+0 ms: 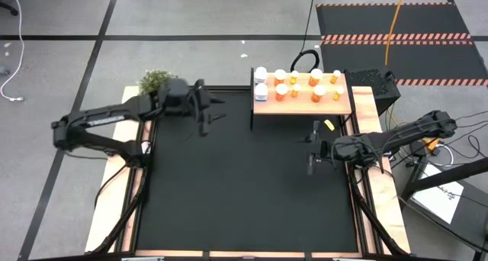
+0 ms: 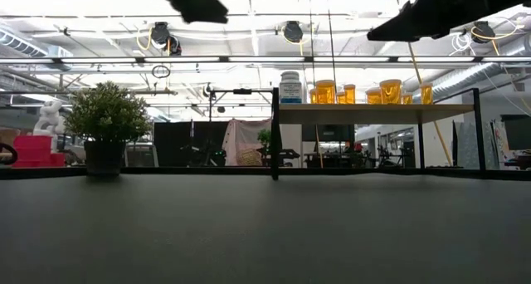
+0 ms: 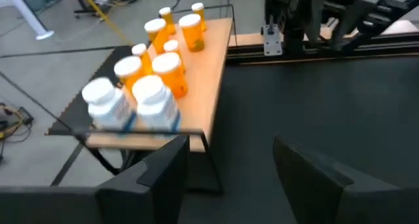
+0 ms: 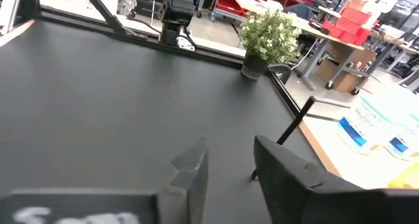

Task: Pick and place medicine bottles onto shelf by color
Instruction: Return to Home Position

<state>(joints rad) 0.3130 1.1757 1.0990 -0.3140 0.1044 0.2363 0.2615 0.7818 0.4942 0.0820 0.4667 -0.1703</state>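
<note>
The pale wooden shelf [image 1: 305,107] stands at the table's far right on thin black legs. On its top stand the medicine bottles. Two white ones [image 3: 108,106] [image 3: 157,106] are at its left end, and several orange ones with white caps [image 1: 299,85] [image 3: 171,70] stand in rows beside them. My left gripper [image 1: 207,116] hangs open above the mat at the far left, left of the shelf, with nothing between its fingers [image 3: 229,171]. My right gripper [image 1: 313,146] hangs open near the table's right edge, on the near side of the shelf, also with nothing in it [image 4: 229,165].
A green potted plant [image 1: 156,81] stands at the table's far left corner, behind my left arm. A small yellow item [image 1: 329,124] lies on the black mat [image 1: 244,192] just in front of the shelf. Wooden rails run along both sides.
</note>
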